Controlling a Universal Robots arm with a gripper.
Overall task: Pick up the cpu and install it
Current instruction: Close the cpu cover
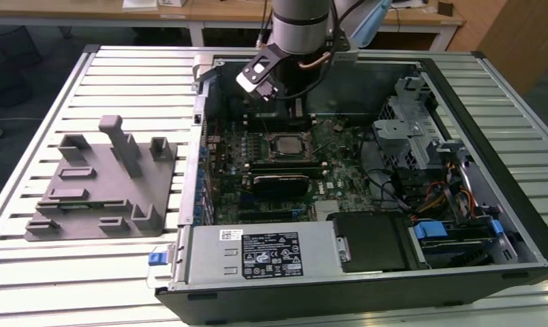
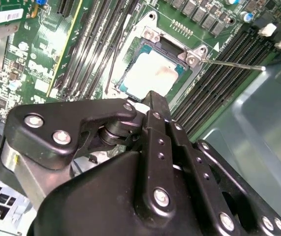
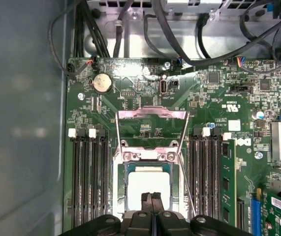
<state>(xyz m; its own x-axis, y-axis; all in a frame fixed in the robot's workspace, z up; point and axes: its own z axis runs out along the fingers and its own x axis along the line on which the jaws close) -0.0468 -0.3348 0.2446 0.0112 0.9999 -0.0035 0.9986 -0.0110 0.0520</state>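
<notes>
The cpu (image 3: 147,186) lies flat in the motherboard socket, its pale silver top facing up, and appears in the second wrist view too (image 2: 149,73). In the exterior view the socket (image 1: 287,144) sits mid-board inside the open computer case. My gripper (image 3: 151,200) hangs just above the cpu's near edge, fingers pressed together with nothing between them. Its black linkage (image 2: 152,147) covers part of the socket frame. The socket's metal load plate (image 3: 152,114) is swung open and the thin lever (image 2: 234,64) stands out to the side. In the exterior view the gripper (image 1: 276,103) is over the far half of the board.
A grey plastic fixture (image 1: 101,184) rests on the slatted table at the exterior view's left. Inside the case are a silver heatsink block (image 1: 279,182), a power supply (image 1: 255,253), a drive cage (image 1: 420,136) and cables (image 3: 130,29). Memory slots (image 3: 88,182) flank the socket.
</notes>
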